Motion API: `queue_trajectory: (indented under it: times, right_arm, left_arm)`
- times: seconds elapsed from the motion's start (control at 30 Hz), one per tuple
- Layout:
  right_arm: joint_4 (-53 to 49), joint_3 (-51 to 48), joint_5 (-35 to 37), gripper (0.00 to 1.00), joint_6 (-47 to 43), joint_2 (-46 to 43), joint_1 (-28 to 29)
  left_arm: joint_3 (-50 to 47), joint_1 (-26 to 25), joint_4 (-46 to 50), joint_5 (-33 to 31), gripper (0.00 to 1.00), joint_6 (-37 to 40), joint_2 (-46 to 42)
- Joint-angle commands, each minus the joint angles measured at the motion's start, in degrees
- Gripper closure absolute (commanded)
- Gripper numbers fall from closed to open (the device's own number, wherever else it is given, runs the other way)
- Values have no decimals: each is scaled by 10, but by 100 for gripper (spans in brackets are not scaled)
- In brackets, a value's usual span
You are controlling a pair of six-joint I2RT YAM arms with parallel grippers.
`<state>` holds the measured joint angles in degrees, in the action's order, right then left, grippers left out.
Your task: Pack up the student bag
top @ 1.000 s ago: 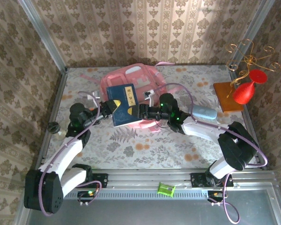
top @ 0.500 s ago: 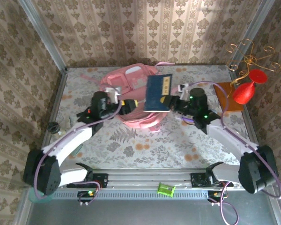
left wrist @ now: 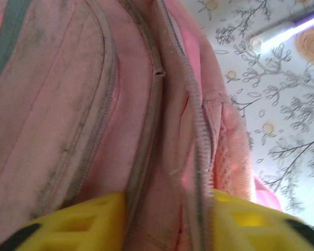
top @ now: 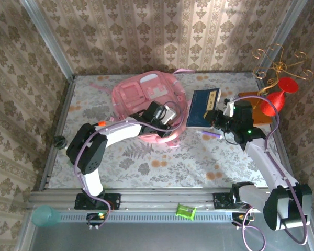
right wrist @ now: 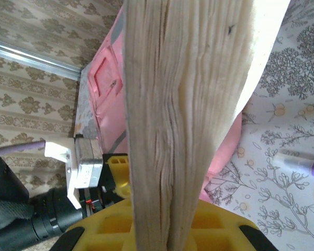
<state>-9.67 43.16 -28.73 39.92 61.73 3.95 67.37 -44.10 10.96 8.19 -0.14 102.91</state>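
Observation:
The student bag (top: 138, 97) is a big soft pink backpack lying at the back middle of the table. My left gripper (top: 170, 112) sits at the bag's right edge. In the left wrist view its yellow fingers (left wrist: 68, 219) press on a fold of pink fabric and zip line (left wrist: 196, 136), and the left gripper (left wrist: 167, 212) is closing on the bag. To the bag's right, my right gripper (top: 214, 116) is shut on a blue book (top: 203, 106) held on edge above the table. The book's pale page edges (right wrist: 183, 104) rise from the right gripper (right wrist: 167, 222).
A purple pen (top: 211, 134) lies on the table under the book. A red vase (top: 275, 100), an orange block (top: 249, 107) and a gold wire stand (top: 280, 63) crowd the back right corner. A small black object (top: 59, 140) sits at the left edge.
The book passed from the left gripper to the right, which carried it right, off the bag. The left arm swung across the bag to its right edge and is closing on the fabric.

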Motion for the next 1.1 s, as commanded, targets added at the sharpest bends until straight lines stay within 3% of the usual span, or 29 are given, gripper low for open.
queue_trajectory:
  times: [0.0, 0.13, 0.23, 0.4, 0.7, 0.83, 0.97, 1.07]
  right_arm:
    - [-4, -12, -12, 100, -20, -21, 0]
    - [-3, -25, -14, 100, -19, -26, 0]
    - [-1, -34, -19, 100, -18, -27, 0]
    - [-4, -45, -24, 100, -21, -25, 0]
    - [1, -53, -26, 100, -19, -26, 0]
    - [3, -60, -30, 100, -21, -19, 0]
    - [-4, -65, -54, 100, -33, -9, 3]
    - [-21, -64, -83, 100, -46, -8, 18]
  left_arm:
    - [19, 12, 21, 13, 66, 17, -5]
    - [20, 21, 13, 54, 80, 5, -2]
    - [23, 25, 14, 69, 84, 4, -2]
    - [23, 40, 3, 119, 81, -12, -11]
    - [29, 51, -2, 137, 80, -25, 3]
    - [33, 57, -6, 146, 85, -35, 6]
    - [39, 65, -10, 167, 100, -43, 3]
    - [45, 66, -6, 170, 100, -40, -13]
